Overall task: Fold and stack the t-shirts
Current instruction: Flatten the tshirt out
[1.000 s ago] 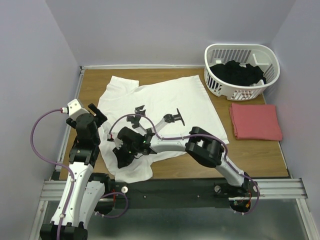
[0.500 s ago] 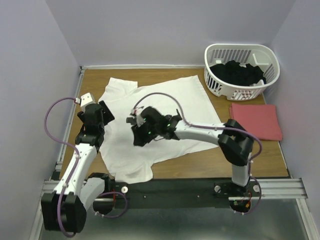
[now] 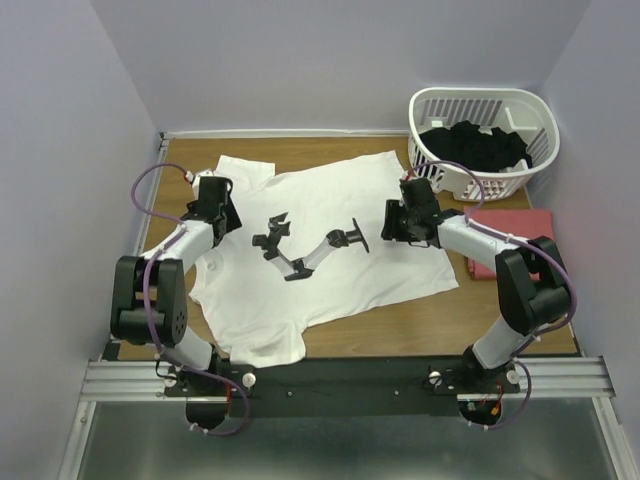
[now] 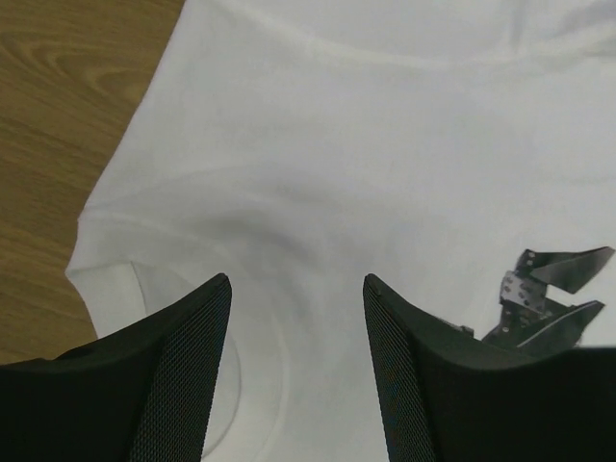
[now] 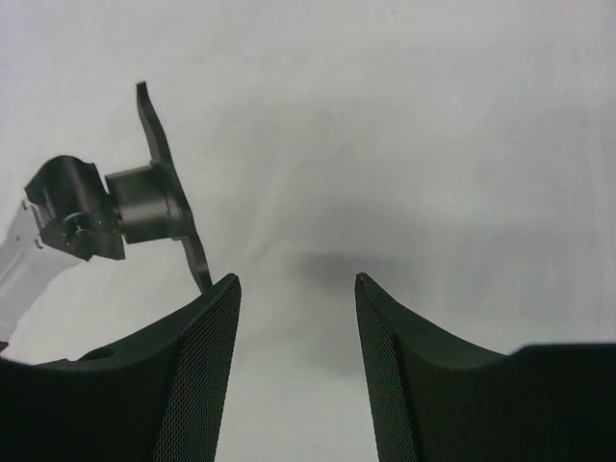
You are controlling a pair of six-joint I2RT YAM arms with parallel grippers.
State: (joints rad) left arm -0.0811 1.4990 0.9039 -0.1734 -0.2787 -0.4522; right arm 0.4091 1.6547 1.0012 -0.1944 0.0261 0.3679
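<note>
Wooden counter (image 3: 420,325): salmon-red t-shirt (image 3: 540,222) lies folded at the right edge, so half looks done; white t-shirt (image 3: 330,195) sprawls unfolded mid-counter, left end effector (image 4: 295,281) and right end effector (image 5: 296,279) hovering released over it.

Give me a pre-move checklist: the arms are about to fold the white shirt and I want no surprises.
1. White t-shirt spread open on table: ok.
2. Shirt free of foreign items: ok, black and grey robot arm is printed on it.
3. Left pincer open, empty, above shirt: ok.
4. Right pincer open, empty, above shirt: ok.
5. Salmon-red shirt already folded, near basket: ok.
</note>
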